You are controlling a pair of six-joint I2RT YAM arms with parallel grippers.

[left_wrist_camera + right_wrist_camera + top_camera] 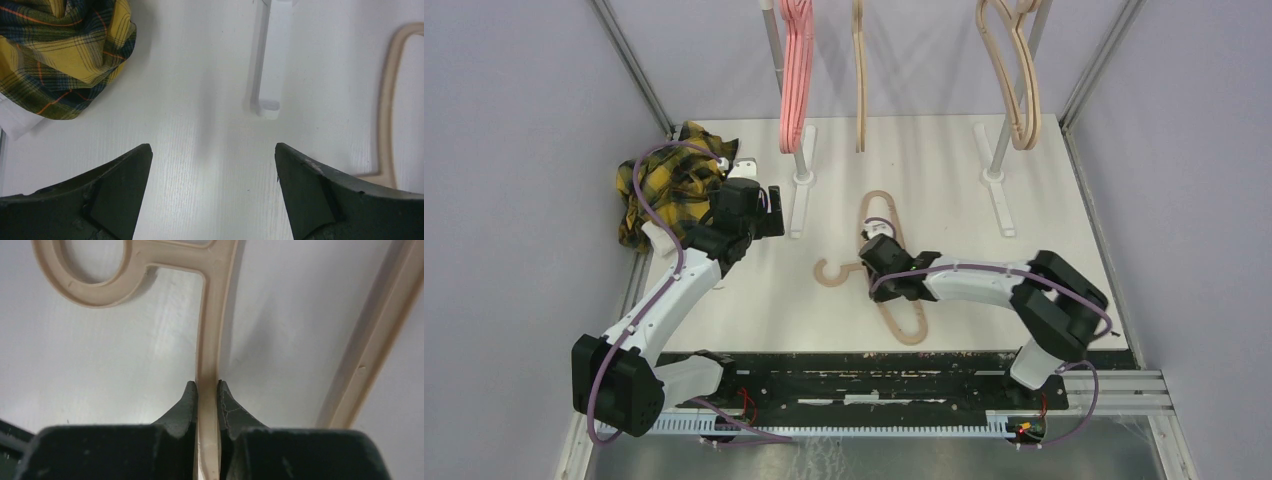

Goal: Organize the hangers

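The left arm [669, 300] and the right arm [979, 282] share one build: white link shells joined by blocky matte-black joint housings; a thin purple cable [596, 385] loops from joint to joint along the left, a second purple cable [984, 267] along the right; both bases are bolted to a black mounting plate [864, 385], scuffed white in patches, at the near edge of the table [924, 160], with red wires [746, 402] beside them; the left gripper [212, 145] has dark wedge-shaped fingers [115, 195] with flat inner faces; the right gripper [205, 382] has like fingers [182, 407], tapering to narrow tips, one finely cracked
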